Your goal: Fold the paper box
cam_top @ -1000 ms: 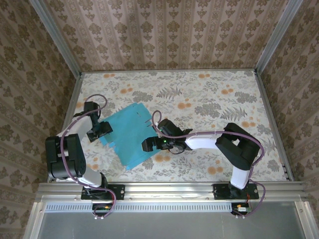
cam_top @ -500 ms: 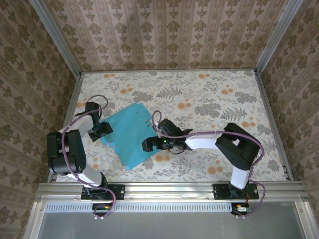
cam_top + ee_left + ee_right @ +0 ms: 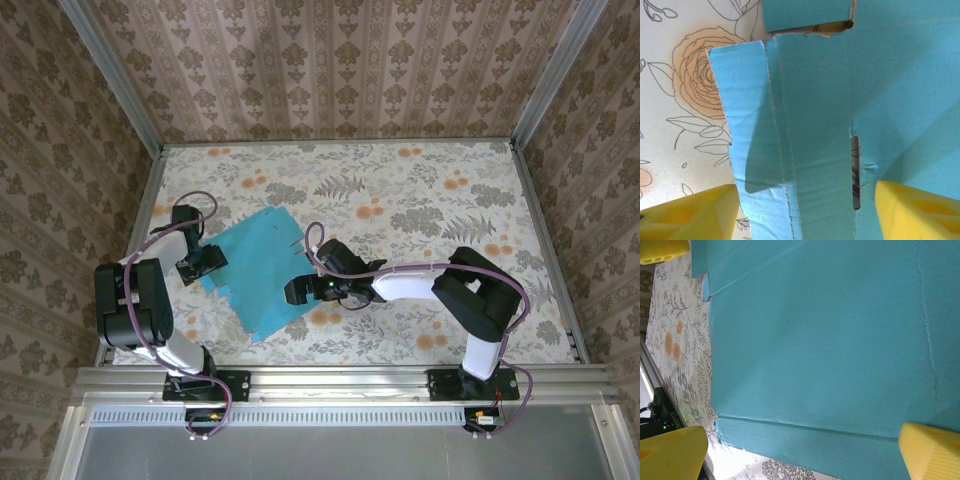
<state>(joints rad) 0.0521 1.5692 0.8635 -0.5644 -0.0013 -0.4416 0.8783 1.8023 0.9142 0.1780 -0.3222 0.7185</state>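
The paper box (image 3: 258, 270) lies flat and unfolded on the floral table, turquoise face up. My left gripper (image 3: 205, 262) is at the sheet's left edge. In the left wrist view it (image 3: 805, 217) is open, its yellow fingertips (image 3: 690, 215) standing either side of a creased side flap (image 3: 790, 125) with a narrow slit (image 3: 855, 172). My right gripper (image 3: 300, 290) is over the sheet's right side. In the right wrist view it (image 3: 800, 455) is open wide above the main panel (image 3: 820, 335) and a folded edge strip (image 3: 805, 442), holding nothing.
The table (image 3: 420, 200) has a floral cloth, with metal rails along its left and right sides and patterned walls behind. The right arm's link (image 3: 410, 282) lies low across the table's middle. The left arm's base block (image 3: 130, 310) is near the left rail.
The left arm's elbow has shifted slightly. Both grippers and the sheet stay where they were.
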